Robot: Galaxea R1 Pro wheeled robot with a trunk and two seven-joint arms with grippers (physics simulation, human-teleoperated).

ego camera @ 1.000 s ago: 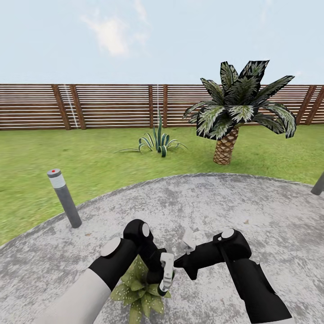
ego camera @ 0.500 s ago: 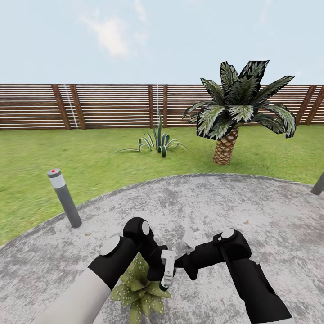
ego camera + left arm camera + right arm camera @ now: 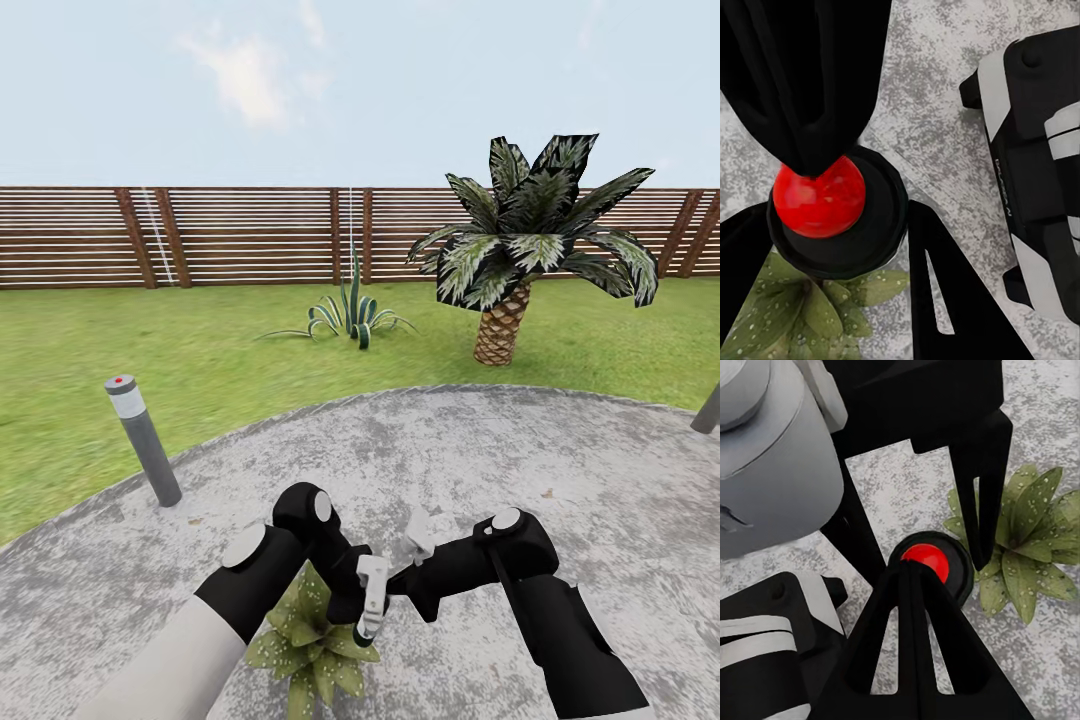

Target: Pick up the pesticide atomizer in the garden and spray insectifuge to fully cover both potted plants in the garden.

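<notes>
One potted plant (image 3: 300, 640) sits on the patio under my left arm, and its leaves (image 3: 1027, 540) carry whitish insectifuge specks (image 3: 810, 315). My left gripper (image 3: 362, 612) hangs just above it, shut on the small white pesticide atomizer (image 3: 370, 590). In the left wrist view a dark round part (image 3: 870, 232) with a red ball (image 3: 817, 196) sits between my left fingers. My right gripper (image 3: 392, 585) reaches in from the right, shut, and its tip (image 3: 911, 568) meets that red ball (image 3: 926, 559). The other potted plant is out of view.
The round grey patio (image 3: 470, 450) spreads ahead, ringed by lawn (image 3: 80, 340). A grey bollard lamp (image 3: 145, 445) stands at its left edge and another post (image 3: 708, 410) at the right. Beyond are a striped agave (image 3: 350, 315), a palm (image 3: 520, 260) and the wooden fence (image 3: 220, 235).
My left gripper with the atomizer has edged slightly upward. The right arm, the plant and the camera have stayed put.
</notes>
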